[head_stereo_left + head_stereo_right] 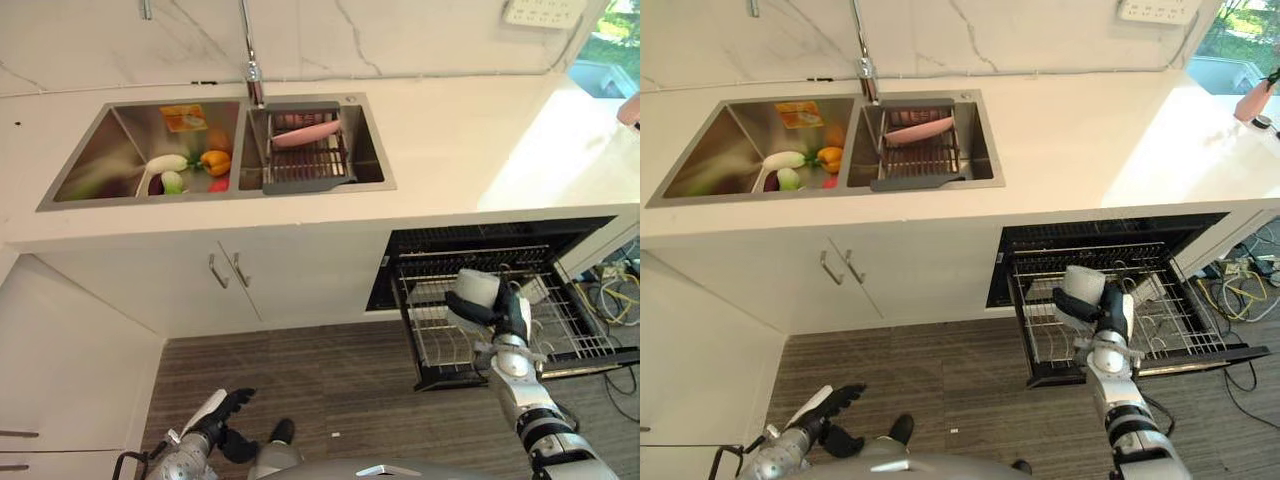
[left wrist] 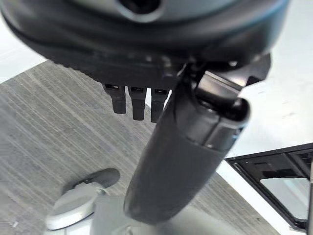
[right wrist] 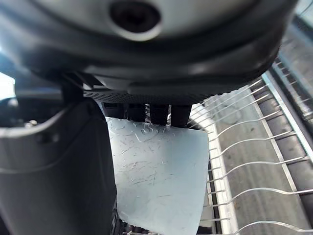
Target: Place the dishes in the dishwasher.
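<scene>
Double-bowl brushed stainless-steel sink point(image 1: 120, 135): satin metal. White countertop point(image 1: 450, 130): smooth, faintly glossy. Pulled-out dishwasher rack of thin wire point(image 1: 580, 335): bright metal. Pale translucent cup point(image 3: 161, 171): finely scratched plastic. Grey wood-grain floor point(image 1: 330, 380): matt.

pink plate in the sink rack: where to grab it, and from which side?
Judgement: pinch the pink plate on its raised upper rim, coming down from above. It stands tilted on edge across the dark drying rack in the right sink basin, so the rim sits exposed; the faucet crowds the back left. The right hand currently grips a pale cup.
</scene>
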Robot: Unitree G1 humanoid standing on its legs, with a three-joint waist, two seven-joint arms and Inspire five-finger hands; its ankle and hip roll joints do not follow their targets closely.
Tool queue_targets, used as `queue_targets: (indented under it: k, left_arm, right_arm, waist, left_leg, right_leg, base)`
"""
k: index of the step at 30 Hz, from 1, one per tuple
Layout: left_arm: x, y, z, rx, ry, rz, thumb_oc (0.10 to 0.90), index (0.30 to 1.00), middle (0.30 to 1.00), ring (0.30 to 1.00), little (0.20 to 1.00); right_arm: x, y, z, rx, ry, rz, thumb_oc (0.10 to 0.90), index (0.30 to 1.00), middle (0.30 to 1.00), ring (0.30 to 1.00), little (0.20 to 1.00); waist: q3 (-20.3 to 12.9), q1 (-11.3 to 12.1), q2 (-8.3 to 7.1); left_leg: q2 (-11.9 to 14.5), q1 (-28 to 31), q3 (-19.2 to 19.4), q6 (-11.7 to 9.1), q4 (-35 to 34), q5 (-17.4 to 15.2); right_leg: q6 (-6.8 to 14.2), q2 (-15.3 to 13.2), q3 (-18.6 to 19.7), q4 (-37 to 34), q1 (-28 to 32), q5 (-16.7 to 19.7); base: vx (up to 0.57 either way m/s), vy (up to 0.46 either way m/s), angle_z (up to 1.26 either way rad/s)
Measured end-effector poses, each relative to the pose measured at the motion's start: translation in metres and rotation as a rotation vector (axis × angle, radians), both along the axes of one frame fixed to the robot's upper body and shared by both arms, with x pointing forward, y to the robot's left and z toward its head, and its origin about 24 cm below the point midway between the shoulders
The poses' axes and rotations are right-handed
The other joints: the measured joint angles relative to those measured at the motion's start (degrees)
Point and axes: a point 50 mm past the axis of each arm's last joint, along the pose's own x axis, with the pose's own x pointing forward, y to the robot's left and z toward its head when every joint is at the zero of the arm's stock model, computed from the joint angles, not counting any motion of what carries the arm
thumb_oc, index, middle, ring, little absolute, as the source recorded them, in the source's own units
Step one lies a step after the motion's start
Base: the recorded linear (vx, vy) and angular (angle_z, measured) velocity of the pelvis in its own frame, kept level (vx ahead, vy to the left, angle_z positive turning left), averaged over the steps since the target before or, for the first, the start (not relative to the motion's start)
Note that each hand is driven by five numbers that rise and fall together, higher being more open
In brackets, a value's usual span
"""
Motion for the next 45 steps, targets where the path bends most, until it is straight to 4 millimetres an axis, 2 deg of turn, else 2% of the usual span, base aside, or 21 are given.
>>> queue_targets:
  k: [6, 7, 8, 9, 16, 20, 23, 26, 29, 31, 34, 37, 38, 39, 41, 42, 43, 45]
  left_arm:
    - [0.000, -0.003, -0.002, 0.011, -0.008, 0.007, 0.800, 0.900, 0.900, 0.900, 0.900]
    - [0.001, -0.003, -0.002, 0.013, -0.013, 0.008, 0.800, 0.900, 0.900, 0.900, 0.900]
    - [0.002, -0.003, -0.002, 0.014, -0.016, 0.006, 0.800, 0.900, 0.900, 0.900, 0.900]
    - [0.004, -0.004, -0.001, 0.014, -0.023, 0.005, 0.800, 0.900, 0.900, 0.900, 0.900]
    - [0.018, -0.009, 0.001, 0.008, -0.053, -0.027, 0.800, 0.900, 0.900, 0.900, 0.900]
    - [0.011, -0.011, -0.003, 0.019, -0.034, -0.025, 0.800, 0.900, 0.900, 0.900, 0.900]
    - [0.006, -0.014, -0.007, 0.017, -0.018, -0.007, 0.800, 0.900, 0.900, 0.900, 0.900]
    - [0.009, -0.020, -0.007, 0.001, -0.036, 0.009, 0.800, 0.900, 0.900, 0.900, 0.900]
    - [0.012, -0.025, -0.006, -0.011, -0.059, 0.025, 0.800, 0.900, 0.900, 0.900, 0.900]
    - [0.014, -0.026, -0.006, -0.016, -0.067, 0.023, 0.800, 0.900, 0.900, 0.900, 0.900]
    - [0.017, -0.027, -0.005, -0.018, -0.075, 0.025, 0.800, 0.900, 0.900, 0.900, 0.900]
    - [0.013, -0.026, -0.007, -0.016, -0.068, 0.055, 0.800, 0.900, 0.900, 0.900, 0.900]
    - [0.010, -0.026, -0.010, -0.028, -0.061, 0.137, 0.800, 0.900, 0.900, 0.900, 0.900]
    - [0.010, -0.026, -0.010, -0.028, -0.061, 0.137, 0.800, 0.900, 0.900, 0.900, 0.900]
    - [-0.010, -0.022, -0.021, -0.062, -0.012, 0.423, 0.800, 0.900, 0.900, 0.900, 0.900]
    - [-0.016, -0.021, -0.026, -0.077, 0.004, 0.556, 0.800, 0.900, 0.900, 0.900, 0.900]
    - [-0.018, -0.020, -0.029, -0.101, 0.005, 0.716, 0.800, 0.900, 0.900, 0.900, 0.900]
    - [-0.021, -0.020, -0.034, -0.109, 0.049, 0.882, 0.800, 0.900, 0.900, 0.900, 0.900]
  right_arm:
    - [-0.012, -0.003, -0.025, -0.019, 0.196, 0.000, 0.400, 0.300, 0.300, 0.300, 0.300]
    - [-0.011, -0.002, -0.025, -0.019, 0.207, 0.007, 0.420, 0.331, 0.331, 0.331, 0.331]
    - [-0.011, -0.003, -0.026, -0.020, 0.221, 0.009, 0.692, 0.738, 0.738, 0.738, 0.738]
    - [-0.012, -0.004, -0.027, -0.022, 0.228, 0.007, 0.800, 0.900, 0.900, 0.900, 0.900]
    - [-0.023, -0.019, -0.030, -0.081, 0.315, -0.008, 0.800, 0.900, 0.900, 0.900, 0.900]
    - [-0.018, -0.016, -0.025, -0.147, 0.298, 0.045, 0.800, 0.900, 0.900, 0.900, 0.900]
    - [-0.006, -0.012, -0.014, -0.190, 0.224, 0.074, 0.800, 0.900, 0.900, 0.900, 0.900]
    - [0.001, -0.013, -0.001, -0.243, 0.153, 0.090, 0.800, 0.900, 0.900, 0.900, 0.900]
    - [0.007, -0.015, 0.022, -0.416, 0.069, 0.205, 0.800, 0.900, 0.900, 0.900, 0.900]
    - [0.007, -0.019, 0.029, -0.468, 0.046, 0.209, 0.800, 0.900, 0.900, 0.900, 0.900]
    - [0.001, -0.021, 0.037, -0.447, -0.021, 0.148, 0.800, 0.900, 0.900, 0.900, 0.900]
    - [-0.002, -0.012, 0.046, -0.412, -0.112, 0.117, 0.800, 0.900, 0.900, 0.900, 0.900]
    - [-0.006, -0.002, 0.058, -0.414, -0.187, 0.150, 0.800, 0.900, 0.900, 0.900, 0.900]
    - [-0.006, -0.002, 0.058, -0.414, -0.187, 0.150, 0.800, 0.900, 0.900, 0.900, 0.900]
    - [-0.022, 0.022, 0.081, -0.382, -0.355, 0.208, 0.800, 0.900, 0.900, 0.900, 0.900]
    - [-0.028, 0.029, 0.087, -0.368, -0.400, 0.219, 0.800, 0.900, 0.900, 0.900, 0.900]
    - [-0.035, 0.036, 0.094, -0.344, -0.446, 0.213, 0.800, 0.900, 0.900, 0.900, 0.900]
    - [-0.041, 0.044, 0.111, -0.327, -0.546, 0.210, 0.800, 0.900, 0.900, 0.900, 0.900]
  waist:
    - [-0.23, 0.47, 0.41]
    - [-0.31, 0.60, 0.53]
    - [-0.41, 0.70, 0.70]
    - [-0.49, 0.84, 0.88]
    - [-1.30, 1.41, 2.31]
    - [-1.27, 0.19, 2.61]
    - [-1.26, -1.80, 2.59]
    - [-1.05, -2.38, 2.29]
    - [-0.88, -3.26, 2.12]
    - [-0.74, -3.52, 1.88]
    - [-0.53, -3.75, 1.76]
    - [-0.36, -5.00, 2.16]
    - [-0.09, -5.55, 2.58]
    - [-0.09, -5.55, 2.58]
    - [0.39, -6.75, 2.99]
    - [0.95, -7.09, 2.71]
    - [2.04, -8.26, 1.77]
    - [3.47, -9.97, 0.95]
  left_leg:
    - [-0.06, -0.09, -0.21, -0.10, 0.00, 0.06]
    - [-0.07, -0.13, -0.25, -0.14, 0.00, 0.09]
    - [-0.10, -0.20, -0.40, -0.19, 0.00, 0.12]
    - [-0.12, -0.28, -0.46, -0.21, 0.00, 0.13]
    - [-0.58, -1.38, -2.71, -0.89, 0.00, 0.64]
    - [-0.62, -1.65, -2.50, -0.89, 0.00, 0.63]
    - [-0.48, -1.64, -1.68, -0.89, 0.00, 0.63]
    - [-0.07, -1.09, 0.40, -0.90, -0.01, 0.62]
    - [0.47, -0.98, 1.30, -0.91, -0.02, 0.62]
    - [1.02, -0.85, 1.74, -0.91, -0.01, 0.62]
    - [1.97, -0.85, 2.45, -0.92, -0.02, 0.61]
    - [2.92, -0.80, 3.16, -1.01, -0.02, 0.63]
    - [3.35, -0.62, 4.10, -1.13, -0.02, 0.59]
    - [3.35, -0.62, 4.10, -1.13, -0.02, 0.59]
    - [3.92, 0.37, 8.12, -1.30, 0.59, 0.60]
    - [3.52, -0.19, 9.26, -1.46, 2.48, 0.62]
    - [2.00, -3.22, 9.70, -1.89, 7.61, 0.39]
    - [0.18, -9.75, 10.38, -4.37, 17.46, 1.95]
  right_leg:
    - [0.02, -0.05, -0.23, -0.10, 0.08, -0.01]
    - [0.03, -0.05, -0.30, -0.14, 0.11, -0.02]
    - [0.05, -0.06, -0.46, -0.14, 0.14, -0.03]
    - [0.06, -0.08, -0.54, -0.15, 0.15, -0.04]
    - [0.30, -0.20, -3.69, -0.14, 1.10, -0.55]
    - [0.32, -0.26, -3.68, 0.02, 0.87, -0.62]
    - [0.31, -0.23, -3.10, 0.01, 0.48, -0.60]
    - [0.27, 0.03, -1.99, 0.00, 0.29, -0.59]
    - [-0.11, 0.64, -1.65, 0.00, 0.19, -0.65]
    - [-0.34, 1.22, -1.62, 0.00, 0.29, -0.77]
    - [-0.75, 2.25, -1.62, -0.15, 0.34, -1.05]
    - [-1.14, 3.17, -1.66, -0.17, 0.35, -1.47]
    - [-1.35, 3.59, -1.27, -0.18, 0.25, -1.62]
    - [-1.35, 3.59, -1.27, -0.18, 0.25, -1.62]
    - [-1.99, 4.36, 1.49, -0.15, 0.10, -2.10]
    - [-2.43, 4.50, 3.35, -0.03, -0.03, -2.70]
    - [-3.35, 4.16, 5.23, -0.16, 0.17, -3.33]
    - [-4.66, 2.85, 5.78, 0.07, 0.12, -3.19]
  base:
    - [-0.01, -0.005, 0.01]
    - [-0.02, -0.017, 0.07]
    - [-0.01, -0.016, 0.05]
    - [-0.01, -0.020, 0.06]
    - [0.00, -0.015, 0.22]
    - [0.00, -0.003, 0.01]
    - [0.01, -0.023, -0.11]
    - [0.02, -0.056, -0.17]
    - [0.00, -0.061, -0.07]
    - [0.00, -0.089, -0.02]
    - [0.00, -0.091, 0.00]
    - [0.02, -0.101, -0.02]
    - [0.02, -0.074, -0.06]
    - [-0.01, -0.063, -0.20]
    - [-0.05, -0.047, -0.33]
    - [-0.06, 0.008, -0.06]
    - [-0.05, 0.081, 0.34]
    - [0.02, 0.198, 0.38]
